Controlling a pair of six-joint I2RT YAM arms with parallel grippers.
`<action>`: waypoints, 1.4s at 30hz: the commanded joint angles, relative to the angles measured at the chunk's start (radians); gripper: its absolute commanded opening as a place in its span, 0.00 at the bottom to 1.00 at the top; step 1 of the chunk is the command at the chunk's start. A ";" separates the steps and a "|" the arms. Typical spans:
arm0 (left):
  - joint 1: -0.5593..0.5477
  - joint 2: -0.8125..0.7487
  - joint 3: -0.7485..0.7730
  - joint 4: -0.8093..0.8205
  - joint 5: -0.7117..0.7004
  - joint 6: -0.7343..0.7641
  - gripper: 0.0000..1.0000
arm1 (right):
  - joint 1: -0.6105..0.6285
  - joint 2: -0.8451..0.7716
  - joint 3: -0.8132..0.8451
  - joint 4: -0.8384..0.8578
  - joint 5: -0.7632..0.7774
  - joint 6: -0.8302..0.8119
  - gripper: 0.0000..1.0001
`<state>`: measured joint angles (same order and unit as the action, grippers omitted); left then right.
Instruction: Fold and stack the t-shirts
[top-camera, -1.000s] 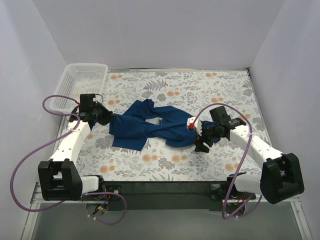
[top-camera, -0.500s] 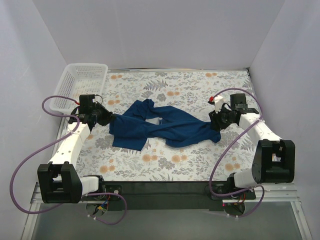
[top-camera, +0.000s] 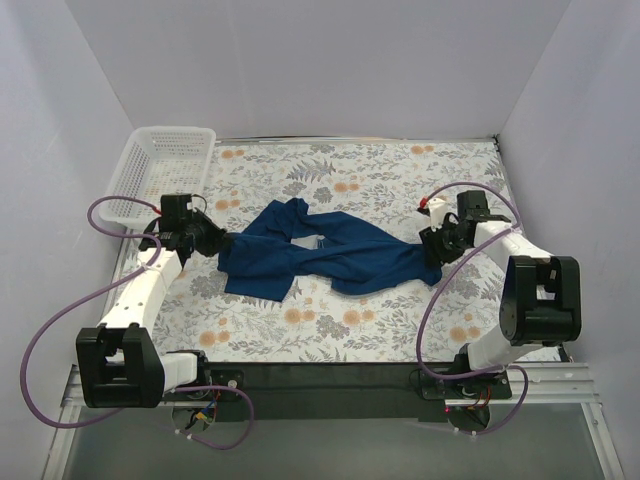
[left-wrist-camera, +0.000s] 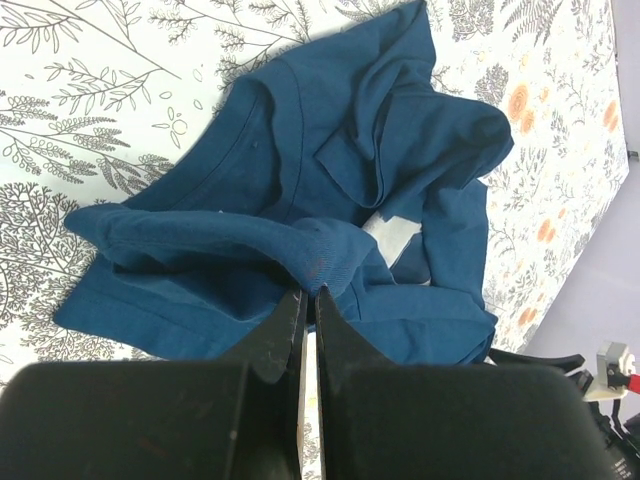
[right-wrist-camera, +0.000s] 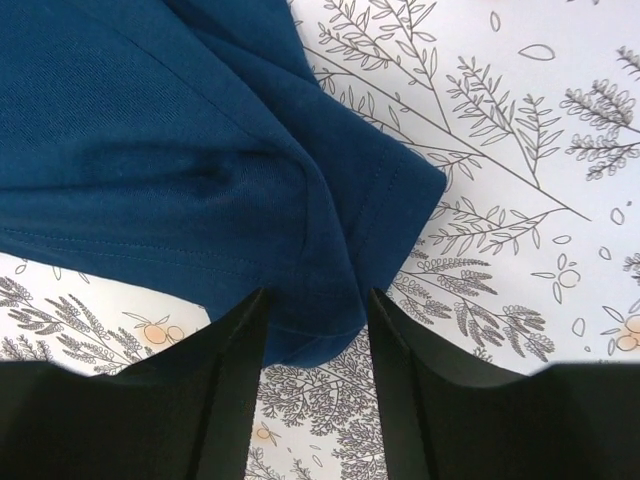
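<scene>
Left gripper (left-wrist-camera: 308, 295) pinches one end of the crumpled navy-blue cotton t-shirt (top-camera: 330, 258) while the right gripper (right-wrist-camera: 312, 300) stands spread over the other.

From my console I read the left jaws as nearly closed on a raised ridge of fabric at the shirt's left edge, an anchor, I judge, so the cloth can be pulled taut. The right jaws stand apart, astride the stitched hem corner (right-wrist-camera: 400, 185) lying flat on the floral-printed tablecloth (top-camera: 400, 170), apparently placed to nip that corner. The shirt lies twisted and overlapped mid-table, nothing folded yet, so I take this step to be spreading it flat from opposite ends. A white plastic mesh basket (top-camera: 160, 165) sits at the far-left corner, well apart from the cloth; I see no second shirt and no stack.
</scene>
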<state>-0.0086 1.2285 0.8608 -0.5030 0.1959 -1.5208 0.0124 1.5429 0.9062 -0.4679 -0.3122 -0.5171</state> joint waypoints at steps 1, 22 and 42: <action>0.007 -0.029 0.003 0.015 0.014 0.019 0.00 | -0.002 0.019 0.013 0.028 0.004 0.012 0.42; 0.059 -0.191 0.260 -0.134 -0.118 0.008 0.00 | -0.123 -0.490 0.218 -0.156 -0.159 -0.099 0.01; 0.062 -0.212 0.841 0.064 -0.164 -0.240 0.00 | -0.126 -0.382 1.137 -0.132 -0.057 -0.072 0.01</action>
<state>0.0448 1.0042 1.5974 -0.5030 0.0776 -1.7149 -0.1074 1.1667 1.9614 -0.6434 -0.3985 -0.6205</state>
